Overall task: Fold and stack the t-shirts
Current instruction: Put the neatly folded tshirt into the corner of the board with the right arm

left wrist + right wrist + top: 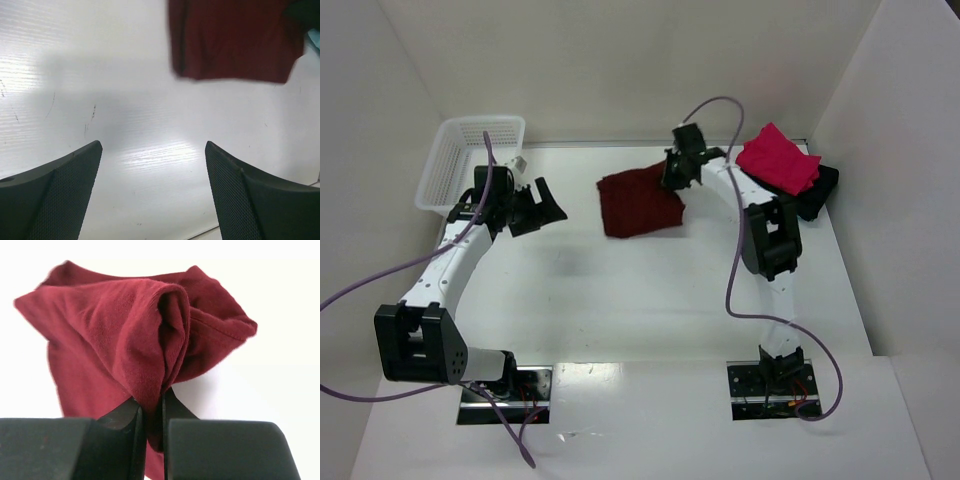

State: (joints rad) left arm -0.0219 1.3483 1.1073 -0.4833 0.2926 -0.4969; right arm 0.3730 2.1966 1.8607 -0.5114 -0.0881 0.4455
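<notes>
A dark maroon t-shirt lies folded at the middle back of the table. My right gripper is shut on its right edge, and in the right wrist view the maroon t-shirt bunches up from between the closed fingers. A bright pink-red t-shirt rests folded on a black t-shirt at the back right. My left gripper hovers open to the left of the maroon t-shirt, nothing between its fingers.
A white lattice basket stands at the back left, right behind the left arm. White walls close in the table at the back and both sides. Purple cables loop off both arms.
</notes>
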